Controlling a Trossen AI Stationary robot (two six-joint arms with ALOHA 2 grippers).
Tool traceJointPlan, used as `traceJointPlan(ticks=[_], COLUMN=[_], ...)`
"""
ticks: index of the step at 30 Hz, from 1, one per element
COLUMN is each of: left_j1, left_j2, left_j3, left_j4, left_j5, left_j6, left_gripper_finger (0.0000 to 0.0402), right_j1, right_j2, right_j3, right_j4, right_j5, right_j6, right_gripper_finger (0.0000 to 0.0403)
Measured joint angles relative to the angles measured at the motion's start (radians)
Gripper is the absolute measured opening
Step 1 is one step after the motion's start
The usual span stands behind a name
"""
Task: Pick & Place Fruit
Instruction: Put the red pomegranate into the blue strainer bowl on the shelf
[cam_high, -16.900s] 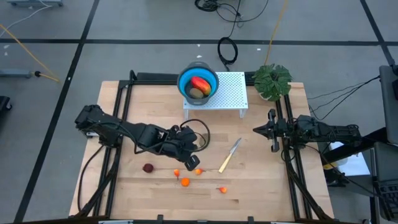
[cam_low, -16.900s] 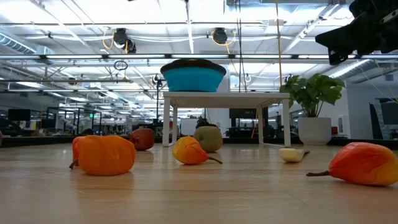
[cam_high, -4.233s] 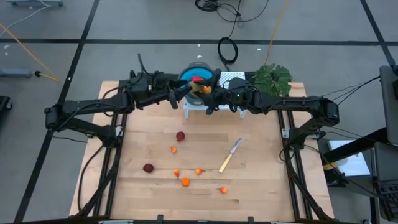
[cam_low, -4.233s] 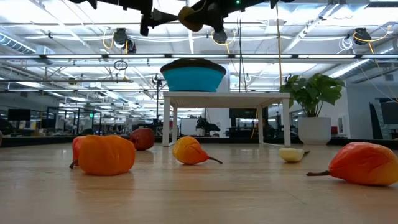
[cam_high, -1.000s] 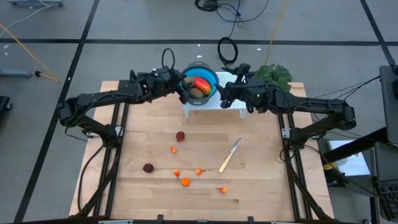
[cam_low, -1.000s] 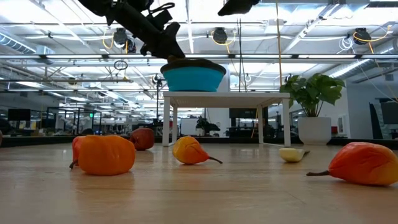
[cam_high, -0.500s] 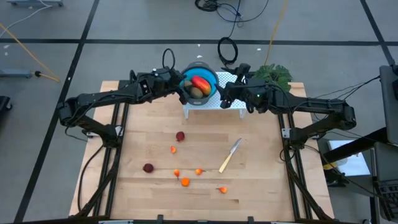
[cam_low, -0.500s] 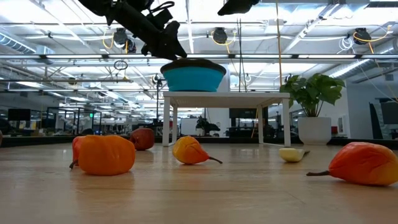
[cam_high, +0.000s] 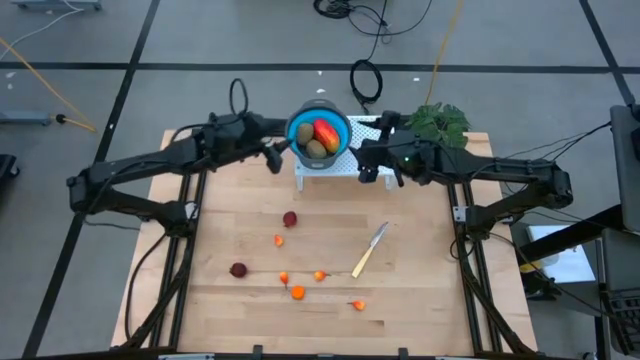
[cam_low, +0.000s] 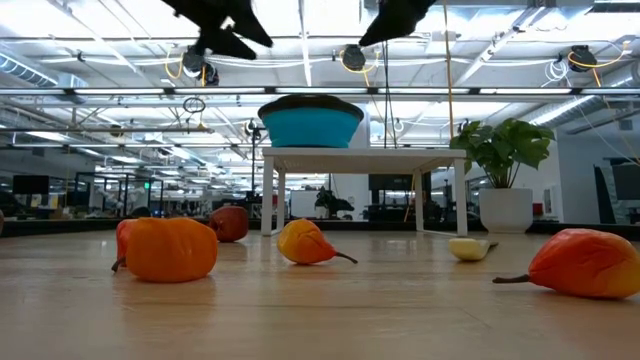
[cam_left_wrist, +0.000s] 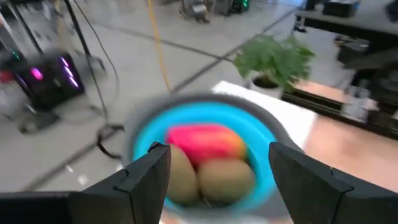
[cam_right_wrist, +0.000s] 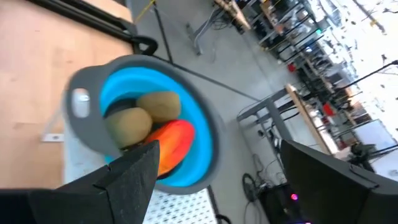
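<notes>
Now the left gripper (cam_high: 272, 156) sits beside the blue bowl (cam_high: 319, 133) on its left, clear of the rim, where half a second ago it reached over the rim; my left wrist view looks past two spread fingers (cam_left_wrist: 144, 176) with nothing between them, straight at the bowl's contents. I read that as a release just completed and the arm backing off. The bowl, on the white perforated stand (cam_high: 372, 150) at the table's far edge, now holds the oblong red-yellow fruit (cam_high: 325, 132) and two brown-green oval fruits (cam_high: 315, 149) side by side, touching; a few seconds ago a brown-green piece was up in the air between the two grippers above the bowl. The right gripper (cam_high: 378, 172) hangs over the stand just right of the bowl, jaws wide and empty in my right wrist view. So three pieces are placed. Left on the bare table: one dark red round fruit (cam_high: 290, 219) mid-table, a second dark red one (cam_high: 238, 270) nearer the front left, and five tiny orange fruits (cam_high: 298, 292) strung across the front half. The yellow-handled knife (cam_high: 368, 250) lies beside them, untouched. My judgement: the task is under halfway, and the next pick is probably the mid-table dark red fruit.
</notes>
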Motion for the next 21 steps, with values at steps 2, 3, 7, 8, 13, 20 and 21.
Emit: traceJointPlan(ticks=[2, 3, 7, 8, 13, 20, 21], left_j1=[-0.037, -0.057, -0.147, -0.171, -0.285, -0.434, -0.451], left_j2=[-0.033, -0.043, -0.06, -0.06, -0.044, -0.031, -0.031], left_j3=[0.0, 0.0, 0.0, 0.0, 0.0, 0.0, 0.0], left_j4=[-0.085, -0.125, -0.288, -0.324, -0.45, -0.478, -0.478], left_j5=[0.0, 0.0, -0.043, -0.058, -0.088, -0.096, -0.1], left_j6=[-0.071, -0.109, -0.24, -0.265, -0.351, -0.407, -0.416], left_gripper_finger=[0.0271, 0.0271, 0.0271, 0.0271, 0.0271, 0.0271, 0.0271], right_j1=[0.013, 0.02, 0.056, 0.066, 0.13, 0.212, 0.22], right_j2=[0.0, 0.0, 0.0, 0.0, 0.0, 0.0, 0.0], right_j3=[0.0, 0.0, 0.0, 0.0, 0.0, 0.0, 0.0], right_j4=[-0.023, -0.032, -0.074, -0.085, -0.139, -0.267, -0.292], right_j5=[0.0, 0.0, 0.001, 0.0, 0.0, -0.001, -0.001], right_j6=[0.028, 0.049, 0.147, 0.174, 0.325, 0.573, 0.603], right_gripper_finger=[0.0322, 0.0322, 0.0322, 0.0322, 0.0322, 0.0322, 0.0322])
